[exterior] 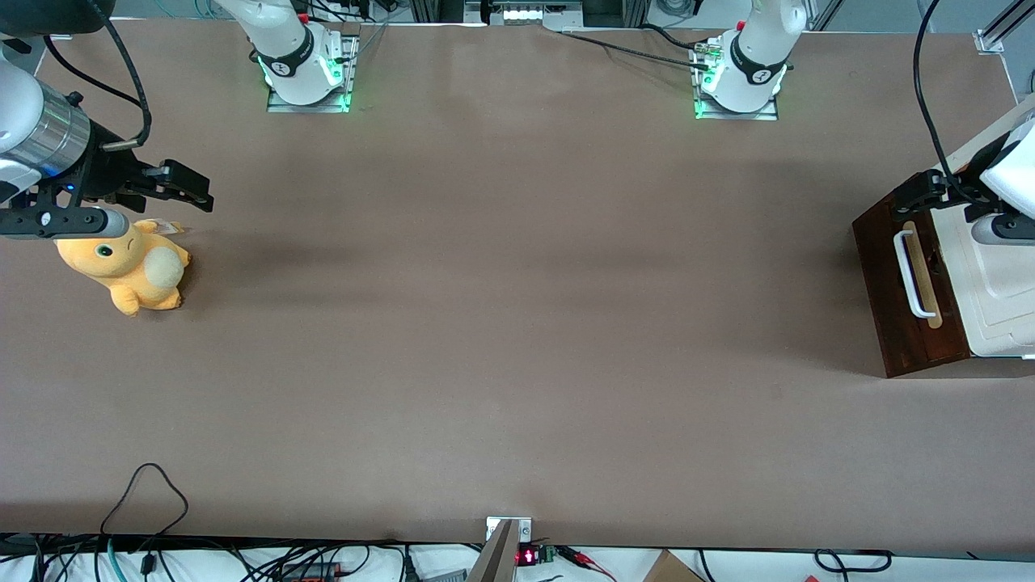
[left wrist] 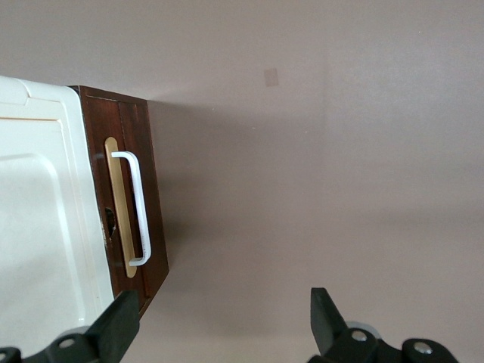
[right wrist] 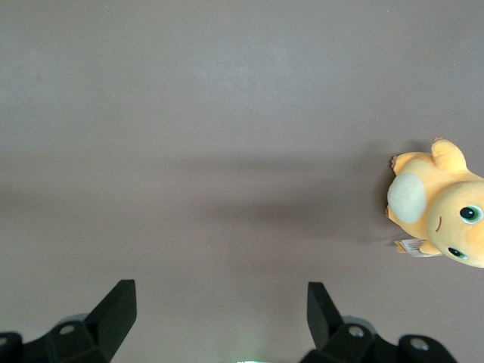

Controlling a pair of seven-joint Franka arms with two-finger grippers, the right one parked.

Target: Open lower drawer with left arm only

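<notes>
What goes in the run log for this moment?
left arm gripper: open, above cabinet | lower drawer: shut | white bar handle: ungrasped

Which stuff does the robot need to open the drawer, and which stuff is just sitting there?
Needed:
lower drawer, shut
its white handle
left arm's gripper, open, above the cabinet's edge, holding nothing

Just sitting there:
orange plush toy, toward the parked arm's end of the table
white cabinet top
</notes>
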